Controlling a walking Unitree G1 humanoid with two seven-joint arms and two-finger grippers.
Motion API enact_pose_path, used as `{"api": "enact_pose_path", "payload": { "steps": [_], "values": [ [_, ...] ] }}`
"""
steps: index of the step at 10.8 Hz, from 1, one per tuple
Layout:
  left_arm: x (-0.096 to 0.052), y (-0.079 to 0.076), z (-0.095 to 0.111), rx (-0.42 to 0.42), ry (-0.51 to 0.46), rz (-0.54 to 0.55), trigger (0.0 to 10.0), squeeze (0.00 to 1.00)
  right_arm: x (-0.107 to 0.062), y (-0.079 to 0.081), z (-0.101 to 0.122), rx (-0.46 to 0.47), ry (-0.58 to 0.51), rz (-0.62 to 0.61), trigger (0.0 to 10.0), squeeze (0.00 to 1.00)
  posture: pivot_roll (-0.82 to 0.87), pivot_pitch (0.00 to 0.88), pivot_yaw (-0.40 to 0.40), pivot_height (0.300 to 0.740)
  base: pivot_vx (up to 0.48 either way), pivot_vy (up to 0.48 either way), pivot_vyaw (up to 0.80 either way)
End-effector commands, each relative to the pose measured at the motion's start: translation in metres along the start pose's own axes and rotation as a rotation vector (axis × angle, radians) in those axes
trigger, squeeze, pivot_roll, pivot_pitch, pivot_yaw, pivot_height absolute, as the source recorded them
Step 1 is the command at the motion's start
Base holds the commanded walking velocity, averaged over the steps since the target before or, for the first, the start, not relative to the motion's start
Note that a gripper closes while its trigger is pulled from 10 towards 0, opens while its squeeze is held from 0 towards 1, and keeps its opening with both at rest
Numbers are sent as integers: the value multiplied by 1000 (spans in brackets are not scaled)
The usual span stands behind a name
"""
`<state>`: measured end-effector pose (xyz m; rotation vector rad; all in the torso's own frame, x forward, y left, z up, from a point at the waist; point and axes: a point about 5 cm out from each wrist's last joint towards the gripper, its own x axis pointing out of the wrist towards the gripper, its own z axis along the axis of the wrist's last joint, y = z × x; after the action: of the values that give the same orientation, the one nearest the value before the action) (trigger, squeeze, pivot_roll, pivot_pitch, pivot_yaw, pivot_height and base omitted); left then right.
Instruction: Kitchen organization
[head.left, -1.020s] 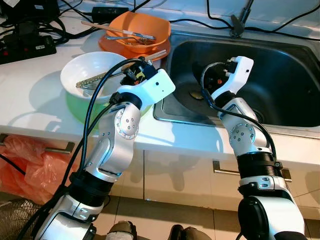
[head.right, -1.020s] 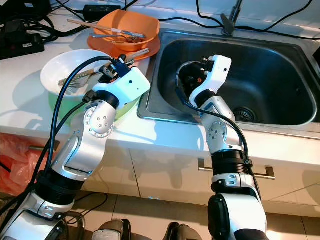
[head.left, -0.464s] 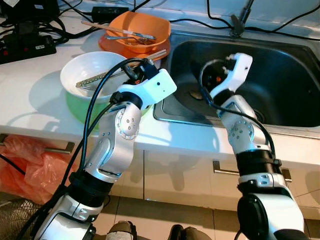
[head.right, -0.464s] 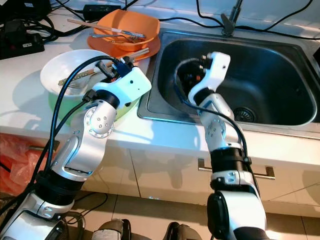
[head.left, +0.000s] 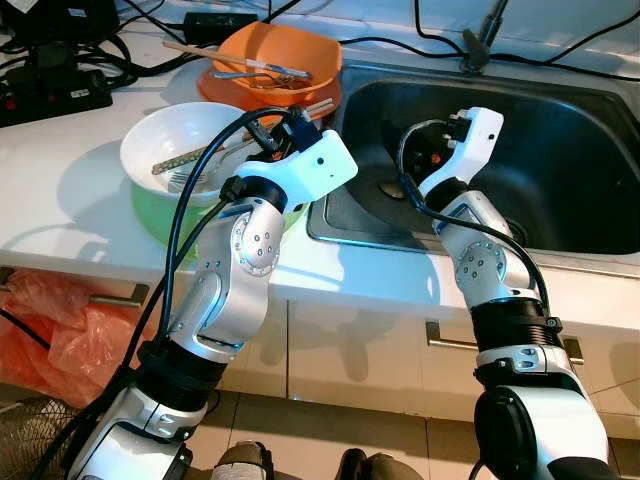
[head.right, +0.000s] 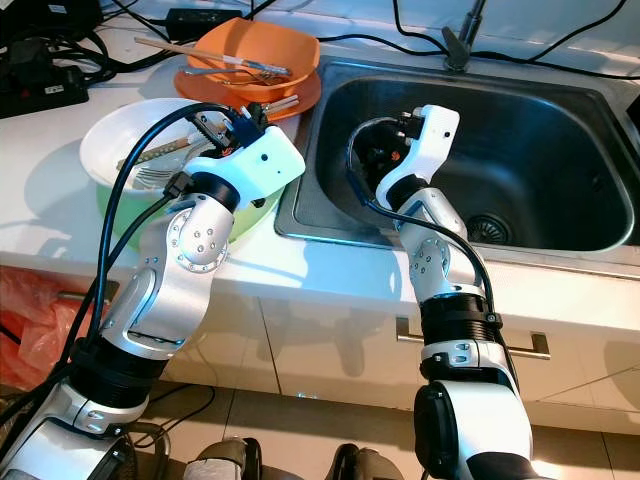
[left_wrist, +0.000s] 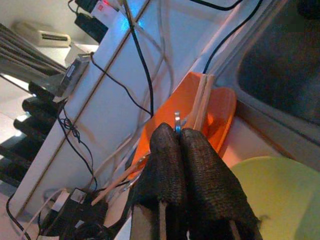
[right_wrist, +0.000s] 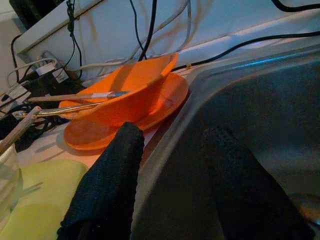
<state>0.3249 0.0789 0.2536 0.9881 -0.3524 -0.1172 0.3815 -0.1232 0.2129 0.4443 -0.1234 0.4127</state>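
A white bowl (head.left: 160, 135) on a green plate (head.left: 155, 228) stands on the counter with metal cutlery (head.left: 185, 162) inside. My left gripper (left_wrist: 178, 131) hovers over that bowl's right rim, shut on a thin metal utensil whose tip (left_wrist: 177, 118) pokes out between the fingertips. Behind it an orange bowl (head.left: 285, 50) sits on an orange plate (head.left: 322, 98), with chopsticks and a fork (head.left: 255, 70) across it. My right gripper (right_wrist: 173, 131) is open with nothing in it, low over the left side of the steel sink (head.left: 570, 160).
A black power strip (head.left: 55, 98) and cables lie at the back left of the counter. The faucet base (head.left: 478, 45) rises behind the sink. An orange plastic bag (head.left: 50, 325) hangs below the counter at the left, beside the cabinet fronts.
My left wrist has risen slightly and edged toward the orange dishes, still shut. The right arm swayed a little over the sink and stays open.
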Motion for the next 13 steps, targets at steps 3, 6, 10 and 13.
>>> {"api": "enact_pose_path", "payload": {
  "steps": [3,6,10,13],
  "values": [
    [1,15,17,-141,-70,59,0,0,2,0,1,-1,-4,1,10000,0,206,159,-77,740,0,0,0],
    [2,39,30,-446,-150,167,10000,0,3,1,0,4,-3,2,10000,0,211,154,-76,740,0,0,0],
    [6,62,41,-425,-203,224,10000,0,5,2,-2,11,-1,7,10000,0,230,146,-75,740,0,0,0],
    [11,64,49,-688,-209,110,10000,0,7,3,-4,16,4,14,10000,0,238,140,-72,740,0,0,0]
  ]
}}
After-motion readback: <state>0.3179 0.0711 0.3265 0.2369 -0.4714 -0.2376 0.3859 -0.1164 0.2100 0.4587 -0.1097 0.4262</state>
